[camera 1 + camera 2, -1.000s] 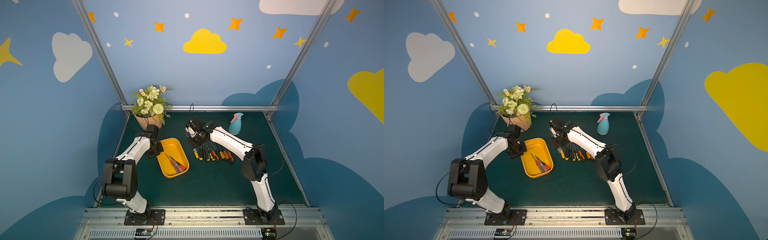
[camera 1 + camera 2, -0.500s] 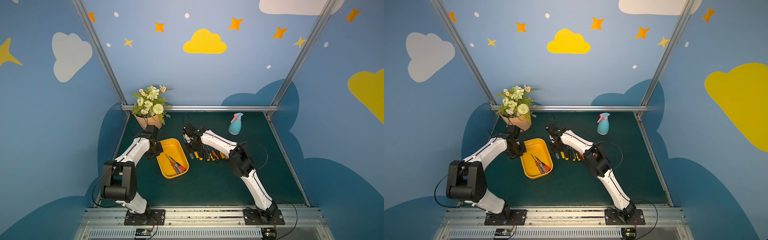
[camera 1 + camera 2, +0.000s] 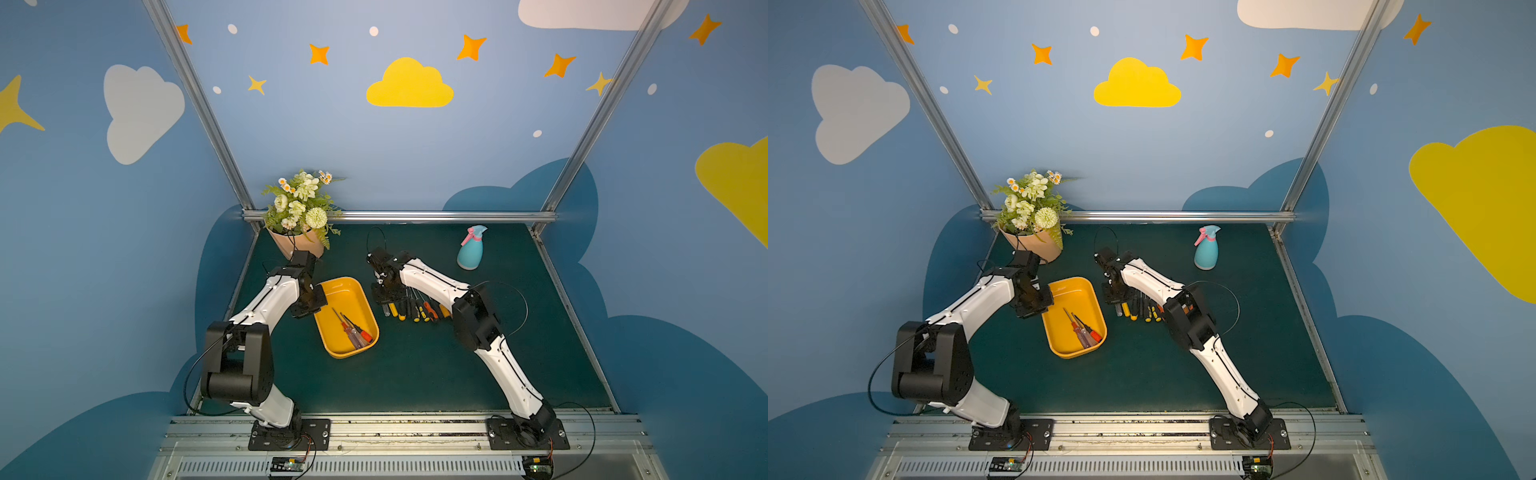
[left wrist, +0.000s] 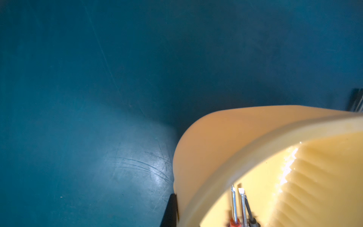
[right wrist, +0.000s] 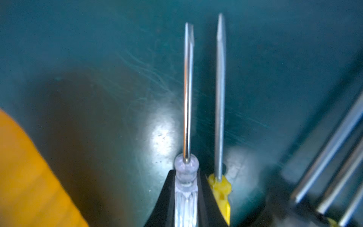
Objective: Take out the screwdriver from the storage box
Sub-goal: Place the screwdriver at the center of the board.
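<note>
The yellow storage box lies left of centre on the green mat, with a few screwdrivers on its floor. My left gripper is shut on the box's left rim. In the left wrist view one of its fingers presses the outside of the box wall; the other is hidden. My right gripper is shut on a clear-handled screwdriver, held low over the mat. It is at the left end of a row of screwdrivers.
A yellow-handled screwdriver lies right beside the held one, with more shafts further along. A peach flowerpot with flowers stands at the back left. A blue spray bottle stands at the back right.
The right arm's elbow has swung to the left and its gripper has come down at the left end of the row. The left arm and the box have hardly moved.
</note>
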Available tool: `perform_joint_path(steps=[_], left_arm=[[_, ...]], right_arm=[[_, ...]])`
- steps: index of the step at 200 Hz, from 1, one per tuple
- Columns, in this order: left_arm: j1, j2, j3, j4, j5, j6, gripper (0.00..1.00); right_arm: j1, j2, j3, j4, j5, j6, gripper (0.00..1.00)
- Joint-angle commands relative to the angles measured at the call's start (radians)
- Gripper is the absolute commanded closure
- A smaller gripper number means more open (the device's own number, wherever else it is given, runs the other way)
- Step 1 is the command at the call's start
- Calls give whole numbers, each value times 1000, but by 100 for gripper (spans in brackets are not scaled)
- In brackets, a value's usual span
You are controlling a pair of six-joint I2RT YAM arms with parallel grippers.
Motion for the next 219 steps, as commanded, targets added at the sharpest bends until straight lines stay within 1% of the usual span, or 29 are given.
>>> perform_joint_path(steps=[1,20,72,90,102,129,174,194,219], left_arm=[[-8,-11,15,-3,63,31,98],[-21,-13,23,1,73,49,98],[-48,-12,27,24,89,72,97],[-54,-8,28,22,83,63,97],[-56,-7,26,22,78,55,97],[-56,-11,26,18,53,42,98],[-57,-13,24,15,50,43,97],[-57,-16,21,12,38,31,98],[-57,-21,14,22,33,16,97]], right_arm=[[-16,7,2,-55,58,33,100],[-19,-2,-7,-55,83,32,100],[-29,7,-5,-63,48,19,100],[-31,11,-1,-75,38,14,81],[-31,15,3,-81,28,10,76],[-32,20,14,-91,12,9,73],[-30,-16,16,-70,-25,1,72],[-30,-70,-9,-31,-28,-8,71],[-28,-183,-106,78,-31,-43,69]])
